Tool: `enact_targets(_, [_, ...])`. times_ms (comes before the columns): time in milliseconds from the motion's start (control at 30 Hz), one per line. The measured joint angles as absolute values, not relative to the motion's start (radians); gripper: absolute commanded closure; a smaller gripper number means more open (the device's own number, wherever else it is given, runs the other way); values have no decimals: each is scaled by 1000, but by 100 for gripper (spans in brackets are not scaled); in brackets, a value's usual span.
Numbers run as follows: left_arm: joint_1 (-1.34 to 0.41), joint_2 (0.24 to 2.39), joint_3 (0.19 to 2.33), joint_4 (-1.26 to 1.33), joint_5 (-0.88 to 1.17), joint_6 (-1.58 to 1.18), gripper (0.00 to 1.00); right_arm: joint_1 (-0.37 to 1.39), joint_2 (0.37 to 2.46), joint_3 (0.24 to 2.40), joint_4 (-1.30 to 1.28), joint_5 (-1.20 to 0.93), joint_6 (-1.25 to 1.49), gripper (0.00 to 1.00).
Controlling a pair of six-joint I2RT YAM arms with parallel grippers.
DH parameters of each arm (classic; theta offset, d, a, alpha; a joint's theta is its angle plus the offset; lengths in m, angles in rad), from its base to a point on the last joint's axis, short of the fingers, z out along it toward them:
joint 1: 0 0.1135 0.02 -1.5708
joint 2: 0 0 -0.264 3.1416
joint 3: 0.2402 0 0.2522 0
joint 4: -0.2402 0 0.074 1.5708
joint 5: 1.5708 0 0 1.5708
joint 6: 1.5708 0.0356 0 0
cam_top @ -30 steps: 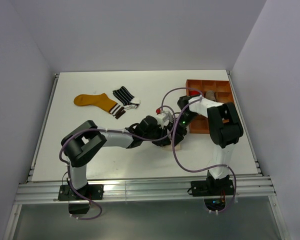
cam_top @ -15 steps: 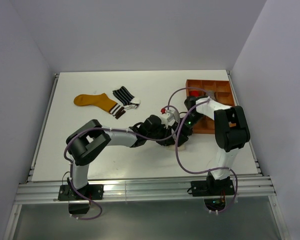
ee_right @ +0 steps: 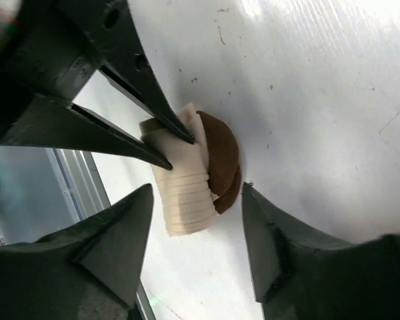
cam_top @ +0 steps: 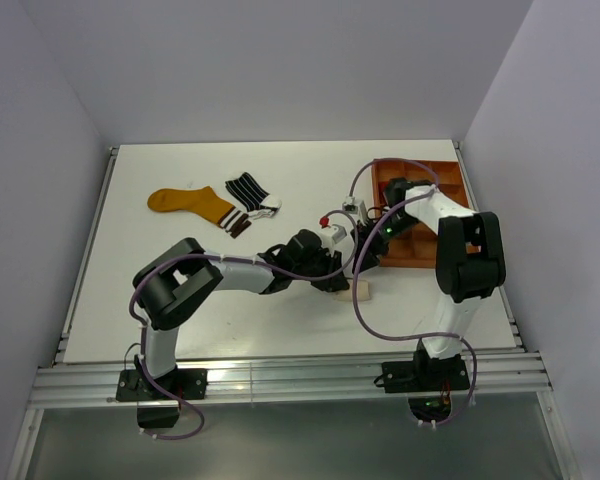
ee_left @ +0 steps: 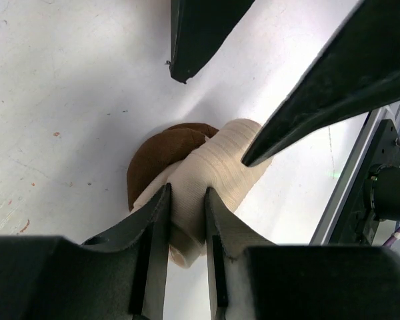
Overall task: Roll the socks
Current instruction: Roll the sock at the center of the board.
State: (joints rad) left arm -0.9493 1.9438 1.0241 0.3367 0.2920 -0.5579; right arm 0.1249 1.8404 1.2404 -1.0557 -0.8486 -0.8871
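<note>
Currently left end effector point(ee_left: 187, 200) grasps one rolled cream sock point(ee_left: 213, 160); right end effector point(ee_right: 197, 190) released; two socks point(cam_top: 190, 203) point(cam_top: 250, 190) lie apart.

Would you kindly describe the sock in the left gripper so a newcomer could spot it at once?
On the white table, look off the near left corner of the orange-brown tray. The left gripper pinches a rolled sock: cream with a brown end, unlike the flat mustard sock and black-and-white sock farther left.
</note>
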Motion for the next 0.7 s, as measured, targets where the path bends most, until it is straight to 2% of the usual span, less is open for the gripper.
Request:
enact_targets(233, [-945,1953,1044,310,303,-575,100,113,1803,1222,-1030,-877,-888,33])
enact_targets(433, [-939,1972,1078,265,333,-619,100,69,1592,1120,-959,-886,-888,34])
enact_targets(700, [-924,2035,1208,99,411,-669,100,39,1306,878,-824,-859,-916,30])
